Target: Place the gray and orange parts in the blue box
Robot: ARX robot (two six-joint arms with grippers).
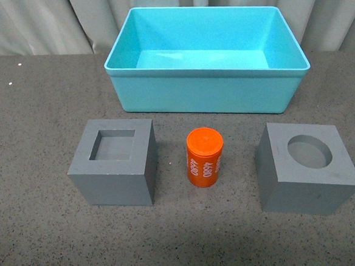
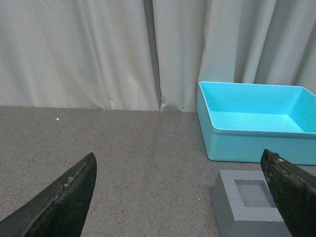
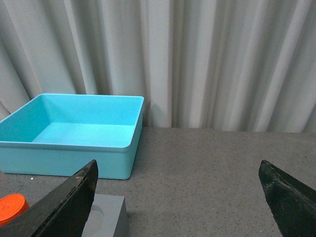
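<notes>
Pale curtains (image 1: 36, 24) back a speckled table (image 1: 39, 240) bearing a turquoise bin (image 1: 199, 95), square-recessed gray cube (image 1: 114, 165), orange cylinder (image 1: 205, 157) and round-recessed gray cube (image 1: 307, 169), with jaws of left gripper (image 2: 177, 154) and right gripper (image 3: 177, 163) spread, empty.

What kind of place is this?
Probably a robot test bench, not a home: a dark speckled tabletop, a plain pale curtain behind it, and only simple props such as the blue box and orange cylinder.

Matte gray cubes (image 1: 114, 168), slightly glossy orange cylinder (image 1: 205, 156), smooth turquoise plastic box (image 1: 206, 89), speckled gray rough-looking surface (image 1: 30, 119), pale cloth curtain (image 3: 222, 64)
</notes>
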